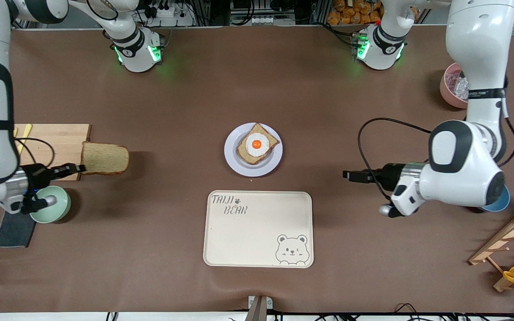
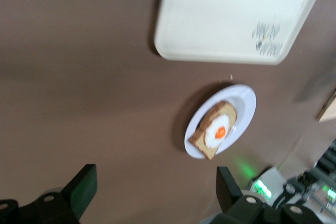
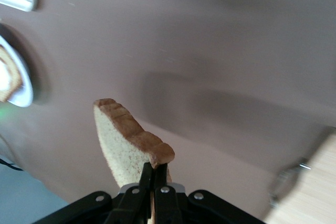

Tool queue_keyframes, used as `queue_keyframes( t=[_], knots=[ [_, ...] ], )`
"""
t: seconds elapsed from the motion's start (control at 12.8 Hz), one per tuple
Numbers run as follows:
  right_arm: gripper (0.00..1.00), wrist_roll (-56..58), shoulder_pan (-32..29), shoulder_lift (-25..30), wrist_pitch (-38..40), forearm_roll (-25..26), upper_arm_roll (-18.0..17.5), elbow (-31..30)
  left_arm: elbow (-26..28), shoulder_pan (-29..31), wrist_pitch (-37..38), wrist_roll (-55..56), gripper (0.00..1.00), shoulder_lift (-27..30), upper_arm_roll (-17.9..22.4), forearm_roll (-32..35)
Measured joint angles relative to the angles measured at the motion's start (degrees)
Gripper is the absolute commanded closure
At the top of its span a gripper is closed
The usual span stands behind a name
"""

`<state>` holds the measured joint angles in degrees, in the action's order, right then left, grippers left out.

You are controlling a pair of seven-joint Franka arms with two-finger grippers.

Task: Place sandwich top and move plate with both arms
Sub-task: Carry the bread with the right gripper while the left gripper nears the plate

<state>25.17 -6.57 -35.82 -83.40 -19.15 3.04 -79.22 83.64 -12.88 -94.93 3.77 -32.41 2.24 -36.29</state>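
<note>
One slice, the sandwich top (image 1: pixel 105 158), hangs in the air over the edge of the wooden cutting board (image 1: pixel 58 140) at the right arm's end of the table, pinched by its crust edge between the closed fingers of the right gripper (image 1: pixel 76 168); the right wrist view shows the thin black fingers (image 3: pixel 148 179) clamped on the crust with the slice standing out edge-on from them, a grip that probably leaves its broad face free to be laid flat. Its target, the plate (image 1: pixel 253 149), sits mid-table, well apart from the held slice, carrying the egg-topped bread (image 1: pixel 257 143) with the yolk facing up, ready to be covered. Just nearer the front camera than the plate lies the cream tray (image 1: pixel 258 229) with the bear drawing, likely where the plate is meant to go. The left gripper (image 1: pixel 348 174) moves over bare table toward the left arm's end, level with the plate, its fingers (image 2: pixel 83 186) spread wide and holding nothing, seemingly poised to take one side of the rim. A green bowl (image 1: pixel 51 204) stands under the right wrist, and a pink bowl (image 1: pixel 452 87) sits near the left arm's base.
</note>
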Motion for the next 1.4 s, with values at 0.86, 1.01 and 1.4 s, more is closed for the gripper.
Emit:
queue_keyframes(
  t=[0.86,1.01,1.4],
  knots=[
    [1.0,-22.03,10.64,3.17,-21.19,-11.05,-14.11,-15.59,4.69,-1.08,-2.28,-15.67,0.0,-4.87,-1.89,0.0],
    [1.0,-27.09,14.27,3.38,-21.96,-13.87,-14.47,-15.67,4.7,-0.88,-2.49,-19.11,0.0,-5.51,-1.93,-0.8],
    [1.0,-31.03,22.83,3.72,-31.94,-21.19,-14.57,-18.6,4.94,-1.46,-2.52,-21.75,0.0,-6.84,-2.16,-8.75]
  ],
)
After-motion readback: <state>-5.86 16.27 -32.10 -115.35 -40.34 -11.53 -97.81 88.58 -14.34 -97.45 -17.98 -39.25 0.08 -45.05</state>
